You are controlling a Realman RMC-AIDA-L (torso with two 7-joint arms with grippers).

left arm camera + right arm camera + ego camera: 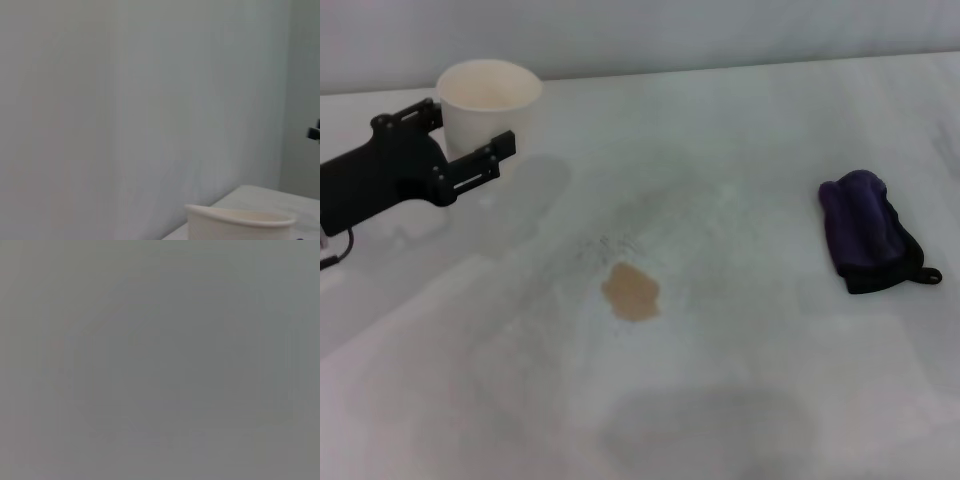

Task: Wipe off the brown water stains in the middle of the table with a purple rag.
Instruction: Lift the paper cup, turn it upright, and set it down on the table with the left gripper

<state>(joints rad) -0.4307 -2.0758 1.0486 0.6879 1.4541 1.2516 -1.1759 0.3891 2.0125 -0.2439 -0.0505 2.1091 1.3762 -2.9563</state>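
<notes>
Head view, left gripper (468, 135): at the far left of the table, its two black fingers on either side of the white paper cup (487, 100); whether they touch the cup wall cannot be told.
Left wrist view: mostly blank wall, with the cup's rim (240, 218) low in the picture and a strip of tabletop behind it.
Right gripper: not seen in the head view; the right wrist view is a flat grey blur, so its fingers cannot be judged.
Cup: upright, near the table's back edge, well apart from the stain.
Brown water stains (631, 291): one small tan blotch at the middle of the table (740, 400), unwiped, with faint grey speckles just behind it.
Purple rag (865, 228): bunched on the right side, black edge and loop toward the right, well apart from the stain, untouched.
Step in hand: wiping looks not yet begun; the rag is still to be fetched.
Next move calls for: probably the left gripper, if it has hold of the cup, carrying it on, then letting it go.
</notes>
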